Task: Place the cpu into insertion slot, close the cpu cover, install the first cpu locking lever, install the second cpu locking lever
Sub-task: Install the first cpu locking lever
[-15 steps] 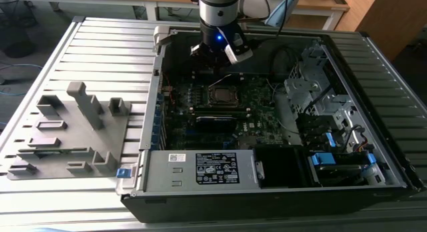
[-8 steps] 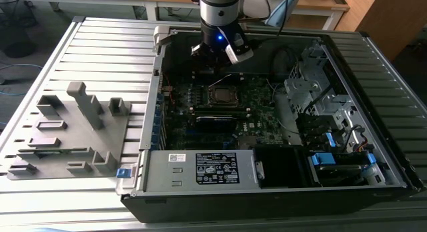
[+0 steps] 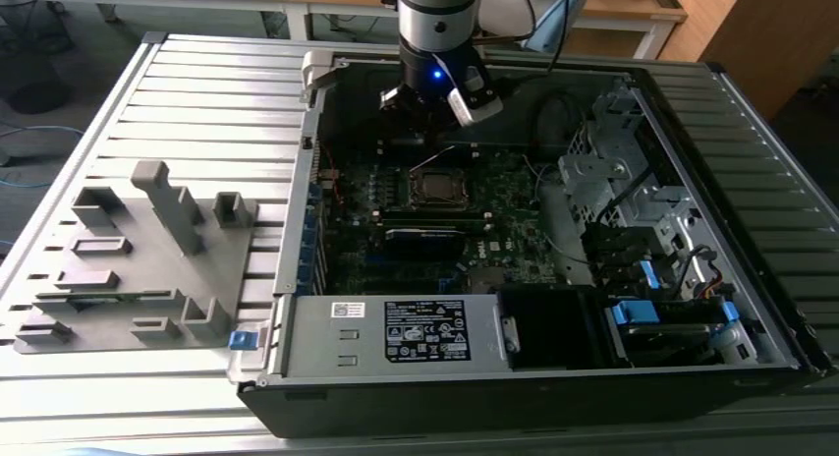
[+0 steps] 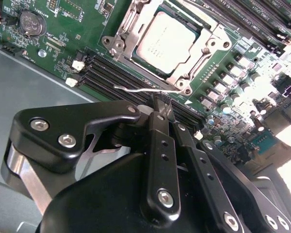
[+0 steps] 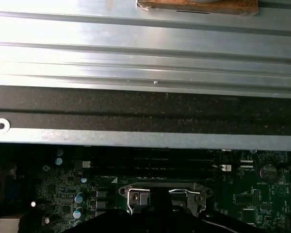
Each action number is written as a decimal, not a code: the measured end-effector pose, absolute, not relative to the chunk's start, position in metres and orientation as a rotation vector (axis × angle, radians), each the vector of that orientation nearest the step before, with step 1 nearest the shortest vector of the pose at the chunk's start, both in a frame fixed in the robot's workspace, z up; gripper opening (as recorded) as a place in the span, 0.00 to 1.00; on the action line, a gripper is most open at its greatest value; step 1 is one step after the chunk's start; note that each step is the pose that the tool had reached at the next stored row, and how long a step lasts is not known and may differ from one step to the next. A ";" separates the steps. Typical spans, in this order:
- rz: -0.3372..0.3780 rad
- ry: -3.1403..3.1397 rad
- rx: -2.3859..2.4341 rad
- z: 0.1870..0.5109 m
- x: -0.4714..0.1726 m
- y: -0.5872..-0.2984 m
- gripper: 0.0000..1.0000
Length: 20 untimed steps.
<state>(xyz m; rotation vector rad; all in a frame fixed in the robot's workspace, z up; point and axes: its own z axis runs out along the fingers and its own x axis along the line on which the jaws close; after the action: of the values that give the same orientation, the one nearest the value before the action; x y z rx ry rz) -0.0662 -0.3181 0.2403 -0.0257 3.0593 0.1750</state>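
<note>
End effector [image 4: 161, 104]: fingers shut together, tip touching or just beside a thin wire locking lever [image 4: 136, 89]; can't tell if it pinches the wire. Just beyond, the cpu [image 4: 165, 41] sits in its socket w/ the cpu cover [image 4: 127, 34] lying flat around it. Prob. a lever step; which lever is unclear. It calls for pressing the wire down & hooking it under its catch. Farther out: green motherboard [image 4: 72, 29], open PC case [image 3: 525, 407], slatted desk [image 3: 196, 92].
</note>
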 end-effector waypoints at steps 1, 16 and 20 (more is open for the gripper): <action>0.175 3.059 -0.026 0.240 -0.066 -0.318 0.11; 0.175 3.059 -0.025 0.239 -0.064 -0.318 0.11; 0.175 3.059 -0.025 0.239 -0.063 -0.318 0.11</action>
<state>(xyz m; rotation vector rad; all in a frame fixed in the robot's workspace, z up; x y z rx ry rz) -0.0634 -0.3181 0.2391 -0.0252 3.0593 0.1749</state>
